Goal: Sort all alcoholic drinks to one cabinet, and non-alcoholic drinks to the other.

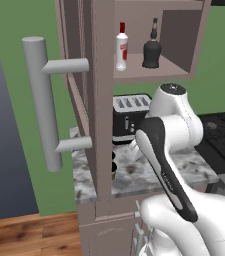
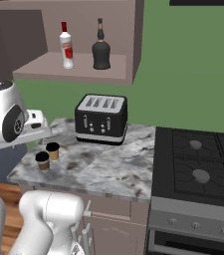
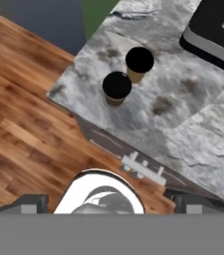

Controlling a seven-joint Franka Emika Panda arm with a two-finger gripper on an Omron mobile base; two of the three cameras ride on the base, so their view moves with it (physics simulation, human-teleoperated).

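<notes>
Open wall cabinet [image 1: 154, 74] above the counter [image 2: 118, 164], door [image 1: 86, 100] swung out toward the left base camera, thick grey bar handle [image 1: 43, 102] running vertical.

On the cabinet shelf, two bottles, both upright, long axis vertical, necks up. Slim clear bottle [image 2: 66, 46] with red cap and red label; label text too small to read. Squat black bottle [image 2: 101, 50] with thin brown neck stands beside it, apart, not touching; in the right base view the clear one is on the left.

Two small tan cups with black tops on the counter near its left front corner, both upright. In the right base view one cup [image 2: 53, 151] sits a little further back, the other cup [image 2: 43, 160] nearer the front edge. Just beside each other; touching or not, cannot tell. The hand view looks down on their round black tops. No writing visible on them.

Black four-slot toaster [image 2: 101, 118] at the back of the counter, slots up, well apart from the cups. No readable brand. Dark stove [image 2: 198, 164] to the right of the counter. Drawer front with thin handle [image 3: 142, 168] under the counter edge; wood floor [image 3: 24, 124] below.

Hand [image 3: 106, 204]: fingertips [image 3: 29, 204] spread wide at the bottom corners of the hand view, nothing between them, hovering in front of the counter, above the floor and the robot's own base, off both cups.
</notes>
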